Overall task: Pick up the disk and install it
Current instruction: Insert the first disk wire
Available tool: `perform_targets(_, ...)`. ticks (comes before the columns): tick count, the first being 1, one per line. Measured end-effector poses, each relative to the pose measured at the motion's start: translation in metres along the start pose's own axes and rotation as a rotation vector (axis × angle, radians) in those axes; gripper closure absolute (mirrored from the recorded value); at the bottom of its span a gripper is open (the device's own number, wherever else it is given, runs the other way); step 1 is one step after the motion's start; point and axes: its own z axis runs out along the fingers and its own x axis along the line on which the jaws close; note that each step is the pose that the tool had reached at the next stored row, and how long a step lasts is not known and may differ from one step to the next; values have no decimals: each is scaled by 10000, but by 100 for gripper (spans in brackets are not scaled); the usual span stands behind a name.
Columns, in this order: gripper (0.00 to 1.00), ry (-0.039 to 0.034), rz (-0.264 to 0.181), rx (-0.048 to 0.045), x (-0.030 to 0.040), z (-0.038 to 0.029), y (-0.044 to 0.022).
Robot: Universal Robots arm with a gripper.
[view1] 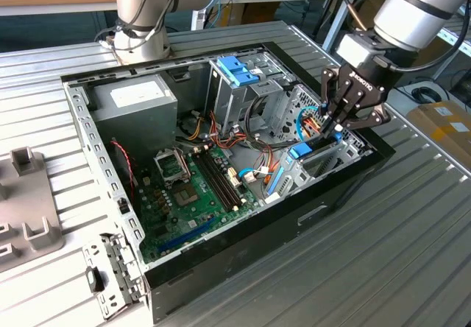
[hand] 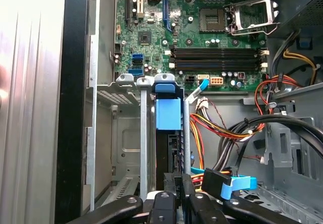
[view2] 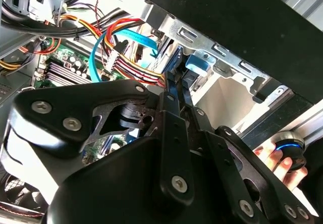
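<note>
While the arm reaches over the open computer case [view1: 346, 183], the gripper [view1: 340, 117] hangs low inside the drive bay at the case's near corner, on the exterior view's right. The disk [hand: 168, 115] stands on edge in that bay, directly below and ahead of the gripper. Its light-blue carrier is visible as a blue panel between the upright metal rails of the bay [hand: 144, 133]. In the exterior view the same blue carrier [view1: 300, 150] sits just under the fingertips.

The disk's long axis runs along the bay toward the motherboard [hand: 202, 37]. It lies across the gripper's own approach axis.

In both wrist views the fingers [view2: 174, 90] are drawn close together. They appear to pinch the top edge of the disk where it meets the carrier; the contact itself is partly hidden by the linkage.

Judged from its depth between the rails, the disk seems partly seated in the slot. Red, yellow and blue cables [view2: 126, 52] pass just beside the gripper.
</note>
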Motion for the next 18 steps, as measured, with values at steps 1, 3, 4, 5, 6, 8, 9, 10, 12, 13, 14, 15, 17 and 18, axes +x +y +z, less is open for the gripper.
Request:
perform_targets(1,84,-2,0,0,0,5,-1)
perform_targets(3,84,2,1,1,0,10,-1)
perform_targets(4,84,1,0,1,0,15,-2)
perform_targets(5,84,-1,1,0,0,19,-2)
perform_targets(6,84,-2,1,0,0,24,-1)
perform_targets(8,84,0,1,0,0,28,3)
perform_targets(9,84,-1,0,1,0,31,5)
perform_targets(10,84,-2,0,1,0,35,6)
perform_targets(12,84,0,0,0,0,40,7)
perform_targets(13,84,1,1,0,0,43,7)
perform_targets(14,84,2,1,0,0,45,7)
perform_targets(15,84,2,1,0,0,48,7)
perform_targets(17,84,-1,1,0,0,51,7)
perform_targets(18,84,-2,0,0,0,51,6)
